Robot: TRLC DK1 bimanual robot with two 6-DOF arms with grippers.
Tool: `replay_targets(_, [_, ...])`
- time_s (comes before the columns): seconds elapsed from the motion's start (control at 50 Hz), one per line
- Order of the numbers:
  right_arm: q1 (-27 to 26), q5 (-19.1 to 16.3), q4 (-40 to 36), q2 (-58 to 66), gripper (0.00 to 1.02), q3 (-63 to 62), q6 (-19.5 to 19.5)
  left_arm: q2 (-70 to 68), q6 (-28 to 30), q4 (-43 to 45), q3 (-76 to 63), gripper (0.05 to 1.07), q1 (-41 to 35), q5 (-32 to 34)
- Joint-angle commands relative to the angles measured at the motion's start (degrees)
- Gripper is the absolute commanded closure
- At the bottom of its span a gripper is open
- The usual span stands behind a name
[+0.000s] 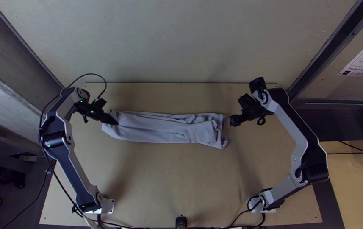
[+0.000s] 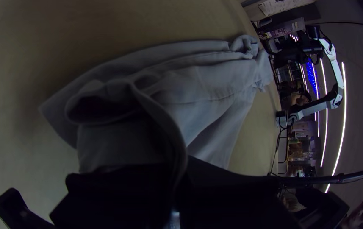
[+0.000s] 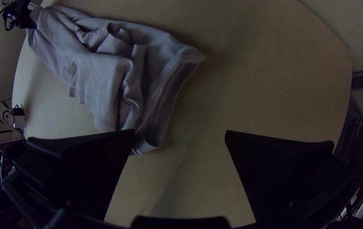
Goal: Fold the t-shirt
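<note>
Soft, muted light covers the table (image 1: 168, 178), with faint, soft-edged shadows (image 1: 124, 171) stretching toward its near edge. Both wrist views are dimmer, with bent straight edges and dark corners; white strip lights (image 2: 344, 114) glare in the left one.

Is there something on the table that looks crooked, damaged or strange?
The t-shirt looks odd only at its end near the right gripper: bunched and uneven there, smoother in the middle. No damage stands out.

The high top view looks steeply down on the light wooden table (image 1: 168, 182); close wrist views, left facing across, right downward, share the long grey cloth t-shirt (image 1: 160, 128).
</note>
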Motion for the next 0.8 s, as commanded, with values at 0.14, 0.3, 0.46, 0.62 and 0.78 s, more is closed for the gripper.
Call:
replay_targets(0.14, [2.84,-0.18,-0.03,-1.14,0.05,-0.83,2.92,-7.62,8.66,-1.87,-7.60,1.04,6.87,-2.50])
replay_targets(0.3, [3.28,-0.18,-0.03,-1.58,0.05,-1.09,3.54,-9.91,11.83,-1.87,-8.30,1.04,11.09,-2.50])
replay_targets(0.46, [3.98,-0.18,-0.03,-2.11,0.05,-1.62,4.33,-11.14,12.79,-1.69,-7.60,1.04,13.37,-2.41])
replay_targets(0.62, [4.77,-0.18,0.50,-2.55,0.05,-2.23,5.38,-12.90,12.62,-1.34,-7.77,1.04,11.70,-1.00])
replay_targets(0.78, [5.04,-0.18,0.76,-3.34,0.05,-3.11,5.56,-14.39,11.39,0.33,-9.80,1.04,8.10,-0.30])
